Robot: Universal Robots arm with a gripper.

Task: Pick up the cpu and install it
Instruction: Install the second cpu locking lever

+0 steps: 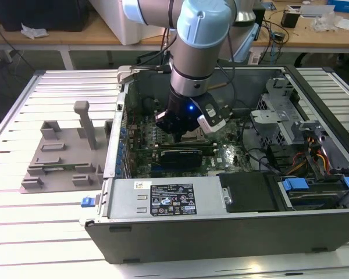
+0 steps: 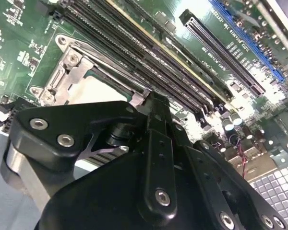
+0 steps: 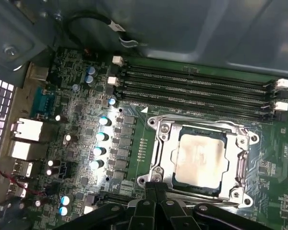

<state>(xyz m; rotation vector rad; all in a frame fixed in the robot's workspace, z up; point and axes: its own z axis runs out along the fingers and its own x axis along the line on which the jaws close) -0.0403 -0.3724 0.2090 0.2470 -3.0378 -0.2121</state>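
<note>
Black tool, fingers pressed together, just beside silvery-grey square cpu seated in its metal socket frame.

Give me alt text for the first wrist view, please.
The cpu, a silvery square chip, sits inside the metal socket frame on the green motherboard. The black gripper is at the frame's near edge, and four memory slots run beyond the frame.

Silvery-grey cpu with a pale smudged centre, framed by a bright metal socket bracket. Dark green motherboard bearing black memory slots with white end clips. Matte black gripper. Light-blue and grey arm. Grey plastic tray.
</note>
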